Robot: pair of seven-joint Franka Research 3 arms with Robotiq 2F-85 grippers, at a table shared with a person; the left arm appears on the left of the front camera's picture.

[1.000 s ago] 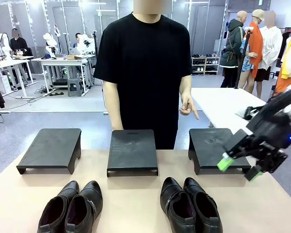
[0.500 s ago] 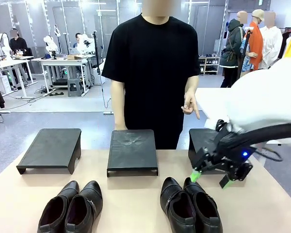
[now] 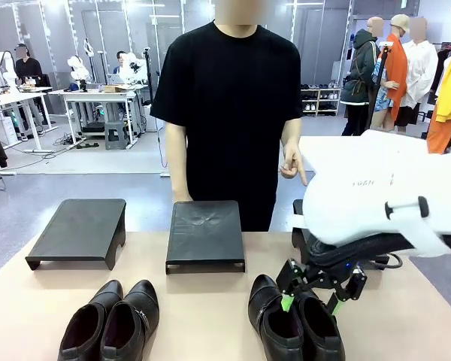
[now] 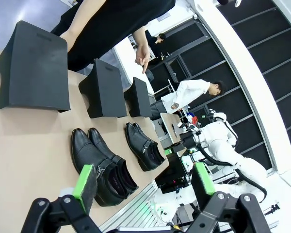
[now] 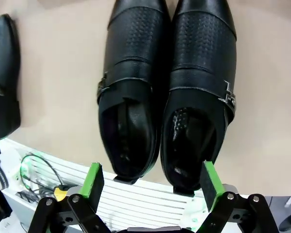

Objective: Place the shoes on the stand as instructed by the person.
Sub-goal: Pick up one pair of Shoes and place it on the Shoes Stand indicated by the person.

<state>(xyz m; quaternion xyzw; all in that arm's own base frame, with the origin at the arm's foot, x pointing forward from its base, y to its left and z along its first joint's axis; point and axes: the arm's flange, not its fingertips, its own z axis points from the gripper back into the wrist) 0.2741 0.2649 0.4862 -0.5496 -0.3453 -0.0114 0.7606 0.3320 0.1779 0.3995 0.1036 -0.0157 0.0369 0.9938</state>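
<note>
Two pairs of shiny black shoes stand at the near edge of the table, the left pair [image 3: 113, 325] and the right pair [image 3: 295, 325]. My right gripper [image 3: 311, 304] hangs open just above the right pair [image 5: 167, 92], one green pad on either side of the heels in the right wrist view. My left gripper [image 4: 143, 179] is open and holds nothing, high above the table. Both pairs [image 4: 102, 162] [image 4: 144, 145] lie far below it. The person [image 3: 225, 98] stands behind the table. One hand [image 3: 293, 164] points a finger down at the right stand [image 4: 139, 97].
Three black stands line the far side of the table [image 3: 210, 316]: left [image 3: 79, 226], middle [image 3: 205, 232], and the right one, mostly behind my right arm in the front view. Other people and tables stand far behind.
My right arm has swung in from the right over the right stand, moving left and down to hover above the right pair of shoes. The person's pointing hand stays in place.
</note>
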